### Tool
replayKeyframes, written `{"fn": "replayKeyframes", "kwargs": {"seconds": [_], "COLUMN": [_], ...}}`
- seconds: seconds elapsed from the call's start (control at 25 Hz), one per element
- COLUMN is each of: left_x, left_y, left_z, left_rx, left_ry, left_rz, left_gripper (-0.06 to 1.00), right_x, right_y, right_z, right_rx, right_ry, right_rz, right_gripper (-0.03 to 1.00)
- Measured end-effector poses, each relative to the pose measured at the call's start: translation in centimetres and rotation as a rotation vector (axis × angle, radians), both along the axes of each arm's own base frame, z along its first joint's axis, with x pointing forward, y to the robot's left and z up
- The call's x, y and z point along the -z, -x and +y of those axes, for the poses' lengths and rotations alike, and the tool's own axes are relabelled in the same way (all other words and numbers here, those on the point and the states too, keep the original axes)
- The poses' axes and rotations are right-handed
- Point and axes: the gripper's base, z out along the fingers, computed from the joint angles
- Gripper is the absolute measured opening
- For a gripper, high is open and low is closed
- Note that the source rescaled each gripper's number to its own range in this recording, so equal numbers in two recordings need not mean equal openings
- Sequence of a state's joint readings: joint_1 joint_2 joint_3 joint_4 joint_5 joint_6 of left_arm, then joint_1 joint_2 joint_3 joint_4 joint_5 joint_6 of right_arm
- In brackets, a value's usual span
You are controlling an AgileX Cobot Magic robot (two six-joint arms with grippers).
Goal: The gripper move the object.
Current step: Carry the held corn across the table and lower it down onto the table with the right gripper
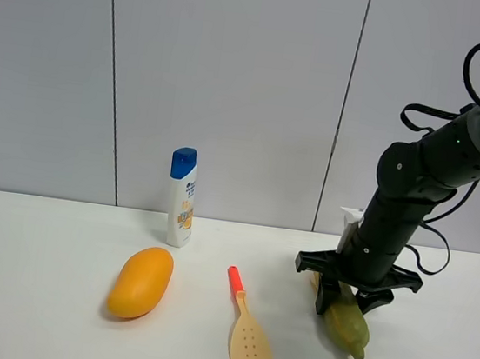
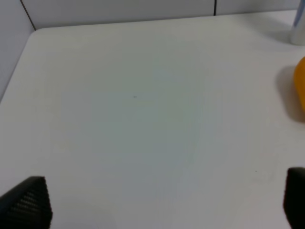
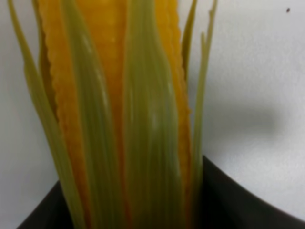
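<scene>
The right end effector (image 1: 350, 300) straddles the toy corn (image 1: 349, 329) lying on the bench (image 1: 33, 294) near the spatula (image 1: 247, 338), and its fingers clamp it.

1. A white table (image 2: 133, 119) fills nearly the whole view, its surface bare but for a few tiny specks.
2. The left gripper (image 2: 160, 200) shows only as two dark, ribbed fingers (image 2: 28, 202), one in each near corner, standing wide apart with nothing between them.
3. An orange mango (image 2: 300, 88) is cut off by the view's edge and casts a soft shadow.
4. Beyond it, the base of a pale bottle (image 2: 299, 28) stands near the grey panelled wall (image 2: 119, 9).
</scene>
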State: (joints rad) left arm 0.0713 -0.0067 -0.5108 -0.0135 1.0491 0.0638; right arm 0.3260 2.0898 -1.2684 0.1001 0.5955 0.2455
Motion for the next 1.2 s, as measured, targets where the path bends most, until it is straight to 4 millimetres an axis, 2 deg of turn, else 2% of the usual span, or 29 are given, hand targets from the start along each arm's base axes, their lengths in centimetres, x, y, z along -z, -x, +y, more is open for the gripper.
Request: {"fn": "replayKeyframes", "kwargs": {"seconds": [0.08, 0.16, 0.32, 0.52, 0.68, 0.76, 0.88, 0.96, 1.04, 1.2], "left_x": [0.0, 0.0, 0.0, 0.0, 0.0, 0.0, 0.0, 0.0, 0.0, 0.0], "left_y": [0.0, 0.0, 0.0, 0.0, 0.0, 0.0, 0.0, 0.0, 0.0, 0.0], "left_z": [0.0, 0.0, 0.0, 0.0, 0.0, 0.0, 0.0, 0.0, 0.0, 0.0], "left_rx": [0.0, 0.0, 0.0, 0.0, 0.0, 0.0, 0.0, 0.0, 0.0, 0.0], "left_ry": [0.0, 0.0, 0.0, 0.0, 0.0, 0.0, 0.0, 0.0, 0.0, 0.0], "left_rz": [0.0, 0.0, 0.0, 0.0, 0.0, 0.0, 0.0, 0.0, 0.0, 0.0], "left_gripper": [1.0, 1.0, 1.0, 1.0, 1.0, 1.0, 1.0, 1.0, 1.0, 1.0], "right_x": [-1.5, -4.0, -10.6, -17.5, -21.6, -23.1, -23.7, -22.8, -21.0, -16.2], "right_y": [0.3, 0.8, 3.4, 8.1, 10.8, 11.9, 12.7, 12.6, 12.4, 12.2], "right_z": [0.0, 0.2, 2.1, 6.3, 10.9, 13.1, 16.3, 18.5, 20.3, 23.8], "right_rx": [-0.026, -0.084, -0.353, -0.726, -0.94, -1.039, -1.133, -1.174, -1.208, -1.281], "right_ry": [-0.005, -0.021, -0.076, -0.16, -0.176, -0.154, -0.13, -0.118, -0.095, -0.061], "right_rz": [-0.002, -0.036, -0.153, -0.253, -0.306, -0.33, -0.331, -0.29, -0.23, -0.14], "right_gripper": [0.02, 0.02, 0.02, 0.02, 0.02, 0.02, 0.02, 0.02, 0.01, 0.01]}}
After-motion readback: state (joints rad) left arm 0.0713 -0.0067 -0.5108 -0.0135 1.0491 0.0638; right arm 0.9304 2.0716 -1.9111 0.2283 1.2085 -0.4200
